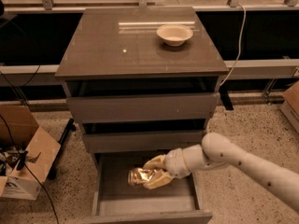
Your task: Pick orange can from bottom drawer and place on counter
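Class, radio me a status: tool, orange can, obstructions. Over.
Tool above bottom drawer, shut on orange can. Can not yet on counter. Cream bowl sits on counter, back right.

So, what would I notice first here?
A white arm reaches from the right over the open bottom drawer, where its gripper has its fingers closed around a shiny orange can. Up top, a cream bowl sits toward the back right of the glossy counter.
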